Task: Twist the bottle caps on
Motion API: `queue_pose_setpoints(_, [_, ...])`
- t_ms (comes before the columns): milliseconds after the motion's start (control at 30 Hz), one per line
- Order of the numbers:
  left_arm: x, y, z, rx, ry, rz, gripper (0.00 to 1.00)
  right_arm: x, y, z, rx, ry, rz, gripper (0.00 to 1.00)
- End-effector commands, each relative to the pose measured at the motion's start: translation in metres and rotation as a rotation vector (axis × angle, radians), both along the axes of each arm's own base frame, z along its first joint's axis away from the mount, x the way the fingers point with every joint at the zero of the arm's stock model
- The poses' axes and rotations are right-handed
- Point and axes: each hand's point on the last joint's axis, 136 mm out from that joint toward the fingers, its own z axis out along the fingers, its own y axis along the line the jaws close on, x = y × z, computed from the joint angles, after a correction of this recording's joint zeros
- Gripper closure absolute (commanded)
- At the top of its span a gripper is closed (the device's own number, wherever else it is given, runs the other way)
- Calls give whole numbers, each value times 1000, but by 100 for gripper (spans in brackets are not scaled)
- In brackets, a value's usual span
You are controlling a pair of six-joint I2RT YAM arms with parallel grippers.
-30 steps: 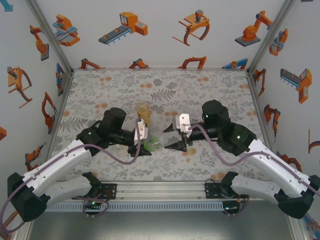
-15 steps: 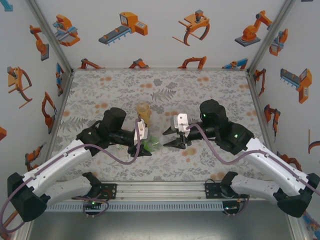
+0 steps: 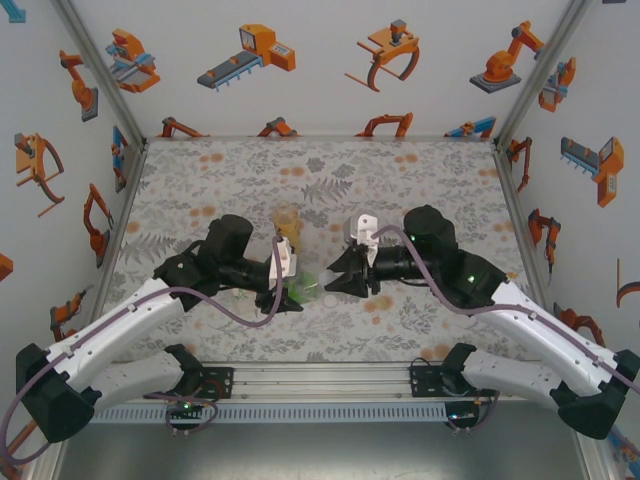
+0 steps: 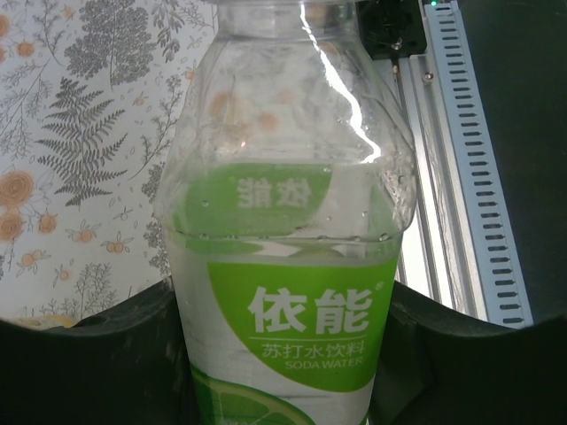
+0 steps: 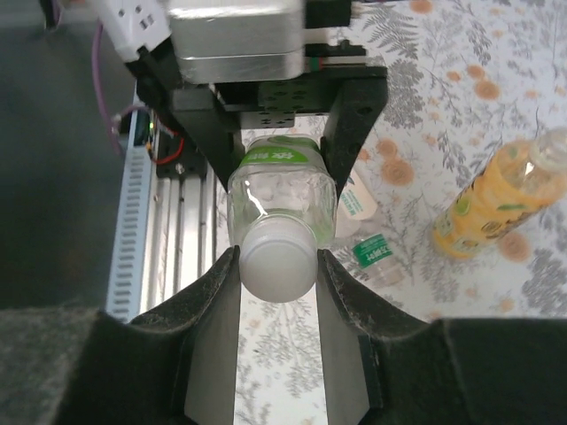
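Gripping white cap [image 5: 279, 266], right end effector [image 5: 278, 255] closed around it | left end effector [image 4: 283, 297] clamps bottle [image 4: 288, 204]

Table [image 3: 420, 180] has a fern-and-flower print top; an amber bottle [image 5: 492, 199] and a small green-banded bottle [image 5: 379, 257] sit on it.

Left arm [image 3: 120, 325] and right arm [image 3: 530, 320] angle inward; left fingers [image 4: 89, 354], right fingers [image 5: 213, 336] clamped.

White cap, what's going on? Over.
Left jaws shut on soda bottle. Right jaws shut on white cap, at its neck. Orange bottle off to side, clear.
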Motion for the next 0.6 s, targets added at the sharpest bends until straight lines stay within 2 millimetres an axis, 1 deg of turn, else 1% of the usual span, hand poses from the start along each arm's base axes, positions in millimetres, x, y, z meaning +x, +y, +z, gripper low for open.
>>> queue_pose_setpoints(0, [2,-4,17,-36,-48,-6,100,41,-1,15,135,236,-277,100])
queue_pose_setpoints(100, [10,-3,15,-18,-58,36,100,63,-8,3,173,454,-453,100])
queue_pose_setpoints(133, [13,-3,13,-11,-61,53,100,67,-11,-1,179,518,-500,100])
queue_pose_setpoints(267, [21,-3,10,11,-66,93,100,81,-25,-16,189,732,-683,100])
queue_pose_setpoints(333, [24,-3,9,19,-69,107,100,84,-30,-27,176,837,-763,100])
queue_pose_setpoints(400, [26,-3,8,24,-71,118,100,85,-32,-34,160,908,-805,100])
queue_pose_setpoints(533, [27,-3,8,24,-70,121,100,83,-24,-40,155,960,-791,100])
queue_pose_setpoints(567, [28,-3,7,28,-69,124,100,82,-22,-39,158,960,-785,95])
